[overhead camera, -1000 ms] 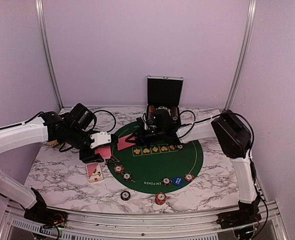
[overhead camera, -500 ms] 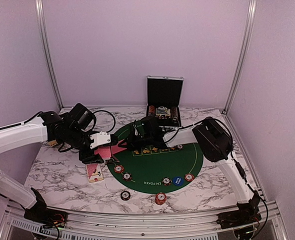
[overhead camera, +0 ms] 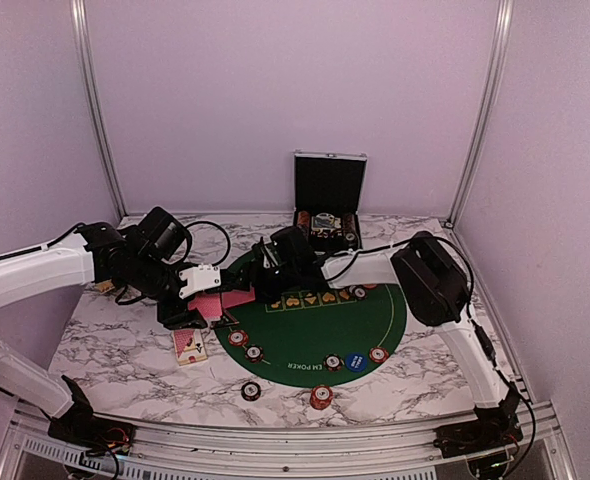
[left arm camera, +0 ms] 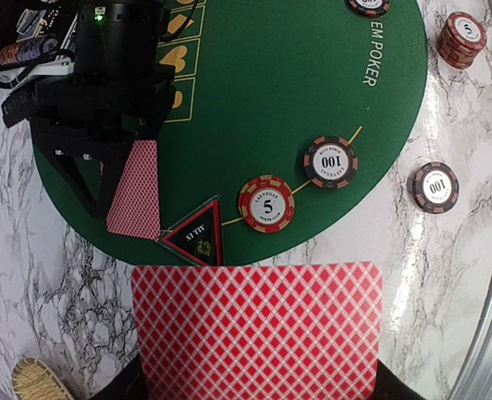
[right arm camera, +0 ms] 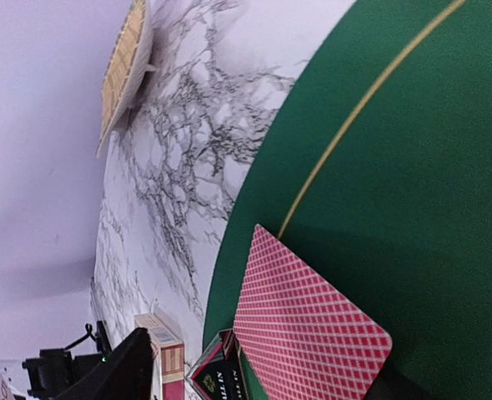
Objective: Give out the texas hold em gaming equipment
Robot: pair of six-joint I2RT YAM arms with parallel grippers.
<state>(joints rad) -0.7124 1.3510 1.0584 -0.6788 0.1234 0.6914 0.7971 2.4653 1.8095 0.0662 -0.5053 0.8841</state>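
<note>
**Now the right arm lets its card go at the mat's left rim**

Well, we have a release, folks! A second ago the right gripper [overhead camera: 263, 285] was back by the open case [overhead camera: 329, 185] at the top of the overhead view, pinching a red card. It has swung left across the green felt mat [overhead camera: 375, 320], and its fingers now look parted. The dealt card [left arm camera: 135, 190] lies flat on the felt, just inside the mat's left rim, upper left in the left wrist view. Right beside it sits the dark triangular token [left arm camera: 198, 236], with the red 5 chip [left arm camera: 266, 203] and a dark 100 chip [left arm camera: 330, 162] lined up to its right.

Over on the left of the overhead view, the left gripper [overhead camera: 200, 300] hasn't budged. It is pressed tight on the red-backed deck [left arm camera: 257, 329], though we can't tell whether that's one card or a whole pack. It hangs over the marble at the mat's edge.

What does that mean? We'd call this seat's card delivered. A card [overhead camera: 188, 343] box lies on the marble at lower left, and the blue marker disc [overhead camera: 355, 362] sits at the mat's near edge. Next, we reckon, the right arm lifts clear without dragging that card.
</note>
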